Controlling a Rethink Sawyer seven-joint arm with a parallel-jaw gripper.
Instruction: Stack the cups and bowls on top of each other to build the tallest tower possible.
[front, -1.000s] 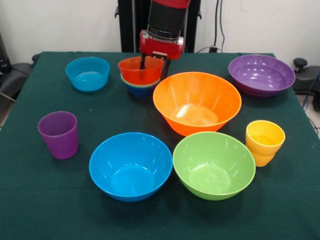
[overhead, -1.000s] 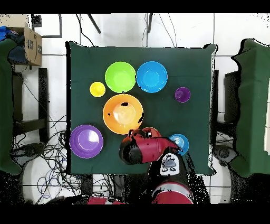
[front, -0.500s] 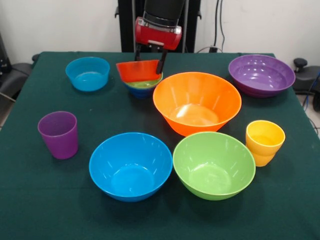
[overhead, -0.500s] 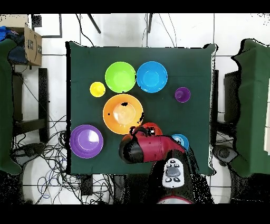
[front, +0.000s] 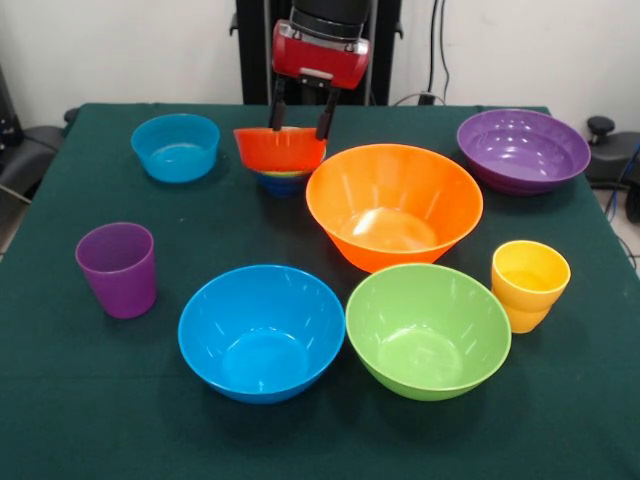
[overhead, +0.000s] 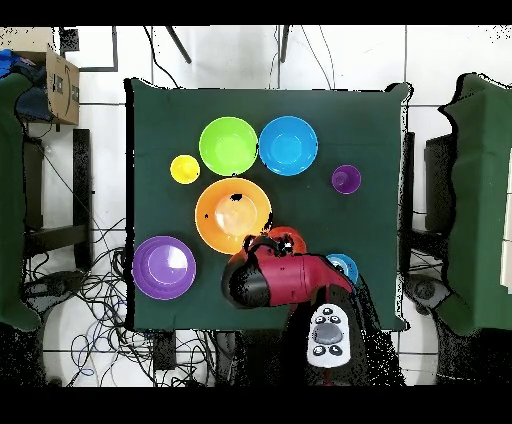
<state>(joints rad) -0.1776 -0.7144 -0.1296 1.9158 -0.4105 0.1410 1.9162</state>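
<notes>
Fingers (front: 275, 108) clamped on the rim of the small red-orange bowl (front: 281, 150), one dark prong at each side of it, holding it tilted and raised just above a small dark blue bowl (front: 282, 181) on the green counter (front: 200, 225). Red gripper (front: 300, 112) hanging from the black and red arm (overhead: 280, 280). Small light blue bowl (front: 176, 147) near the back corner, apart from the held bowl. Large orange bowl (front: 394, 205) just beside the held bowl, mid-counter. Wide purple bowl (front: 523, 150) at the other back corner. Large blue bowl (front: 262, 331) and large green bowl (front: 428, 330) side by side at the front, nearly touching. Purple cup (front: 118, 268) upright near one edge, yellow cup (front: 528, 284) upright just beside the green bowl.
</notes>
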